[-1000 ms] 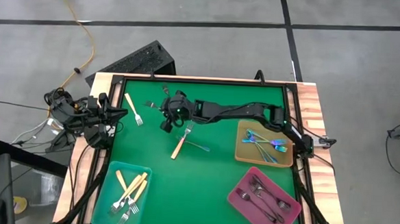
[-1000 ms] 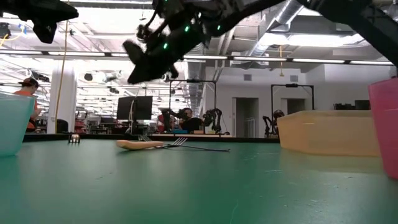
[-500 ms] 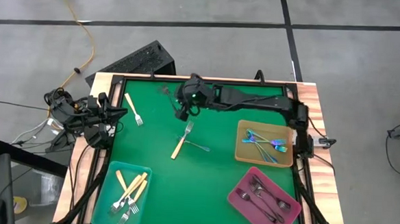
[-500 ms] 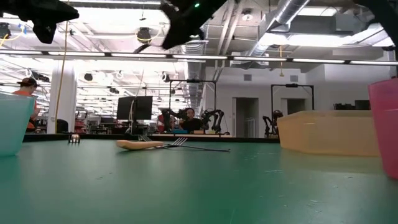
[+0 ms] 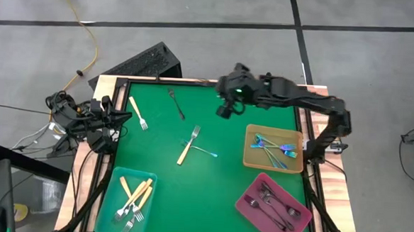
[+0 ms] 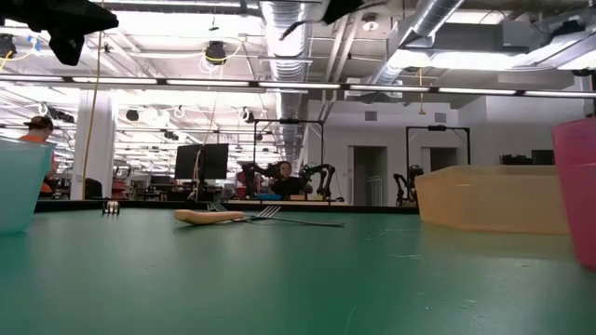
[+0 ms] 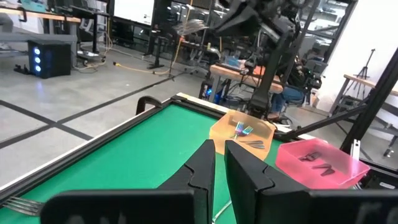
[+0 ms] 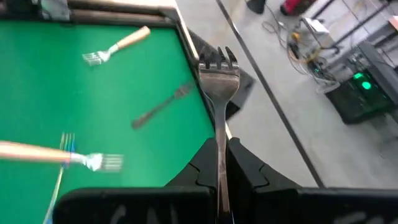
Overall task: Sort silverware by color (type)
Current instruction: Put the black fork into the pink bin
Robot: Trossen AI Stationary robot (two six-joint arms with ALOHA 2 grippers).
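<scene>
Right gripper (image 5: 224, 108) is clamped on a dark fork (image 8: 217, 81), held up over the table's far side. Looks like the carry step; next it needs to swing over the pink tray (image 5: 245, 205) and let go. Left gripper (image 7: 218, 163) sits closed by the left edge.

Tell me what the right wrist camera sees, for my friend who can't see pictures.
The right gripper is shut on a dark grey metal fork, tines pointing away. Beyond it, on the green table, lie another dark fork and two cream-handled forks.
</scene>
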